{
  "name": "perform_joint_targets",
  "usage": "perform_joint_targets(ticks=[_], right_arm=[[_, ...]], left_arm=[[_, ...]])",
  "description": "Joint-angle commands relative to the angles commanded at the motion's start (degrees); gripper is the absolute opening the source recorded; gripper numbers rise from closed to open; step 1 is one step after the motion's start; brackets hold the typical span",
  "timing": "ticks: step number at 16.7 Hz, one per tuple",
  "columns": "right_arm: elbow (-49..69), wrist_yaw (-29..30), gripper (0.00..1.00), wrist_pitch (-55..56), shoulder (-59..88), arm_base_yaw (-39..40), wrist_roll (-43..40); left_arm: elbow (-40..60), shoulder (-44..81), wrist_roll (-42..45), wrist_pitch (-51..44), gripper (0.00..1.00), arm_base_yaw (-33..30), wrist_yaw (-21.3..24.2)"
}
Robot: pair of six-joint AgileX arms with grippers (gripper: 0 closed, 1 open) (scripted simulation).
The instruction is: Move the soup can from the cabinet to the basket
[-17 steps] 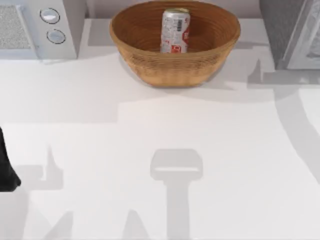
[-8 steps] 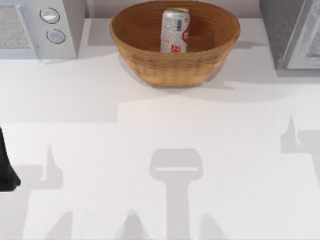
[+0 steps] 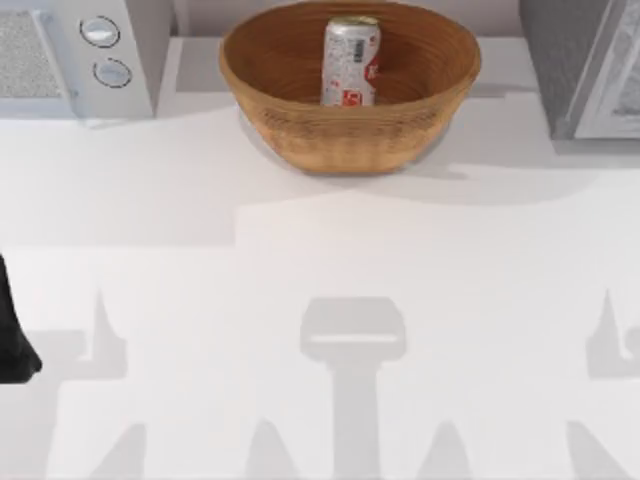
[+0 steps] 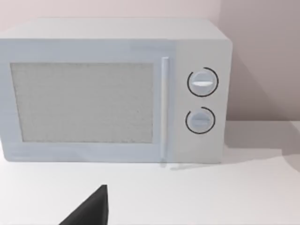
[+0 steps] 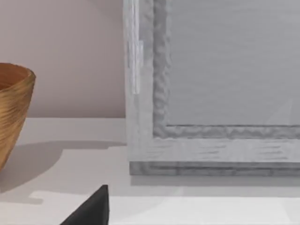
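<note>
Can upright in basket, hands seemingly withdrawn.

Left arm at the table's left edge, low.

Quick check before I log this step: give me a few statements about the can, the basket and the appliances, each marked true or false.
1. The soup can stands upright inside the basket. True.
2. The basket sits between the microwave and the cabinet. True.
3. The soup can lies on its side on the table. False: it is upright in the basket.
4. The microwave has three knobs. False: the left wrist view shows two round knobs, one above the other.
5. The cabinet is at the table's left. False: it is at the right.
</note>
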Motion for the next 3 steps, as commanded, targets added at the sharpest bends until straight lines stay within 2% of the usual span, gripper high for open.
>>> perform_joint_targets(ticks=[3], right_arm=[[-1.61, -0.41, 1.00, 0.43, -1.43, -0.33, 0.02]], left_arm=[[0.00, 0.00, 0.00, 0.00, 1.00, 0.00, 0.00]])
